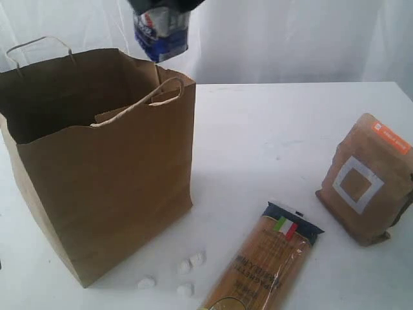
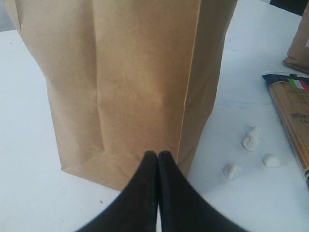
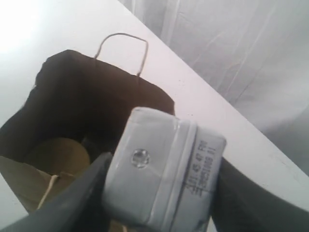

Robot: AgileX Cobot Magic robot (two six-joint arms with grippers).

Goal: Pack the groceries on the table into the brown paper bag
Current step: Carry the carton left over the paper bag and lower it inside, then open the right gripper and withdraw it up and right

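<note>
Item one: brown paper bag (image 1: 110,174), standing upright and open-mouthed on the left part of the white table (image 1: 271,142), its near twisted handle (image 1: 139,103) folded down across the opening, its far handle (image 1: 39,45) upright. Contents seen from the right wrist view: a tan round lid (image 3: 58,154) low inside; the rest is in shadow. Item two: small white-blue carton (image 1: 161,32), off the table, suspended above the bag's rear right corner, clamped between the two dark fingers of the right gripper (image 3: 159,193), printed end facing the wrist camera. Item three: spaghetti packet (image 1: 264,265), lying flat on the table to the right of the bag, its dark end with flag stripe pointing away. Item four: brown pouch with white square (image 1: 368,181), upright at the table's right edge, well apart from the bag. Item five: four small white lumps (image 1: 184,274), loose on the table between bag base and spaghetti packet. Left gripper (image 2: 158,159): fingertips pressed together, empty, low and just in front of the bag's bottom corner.
</note>
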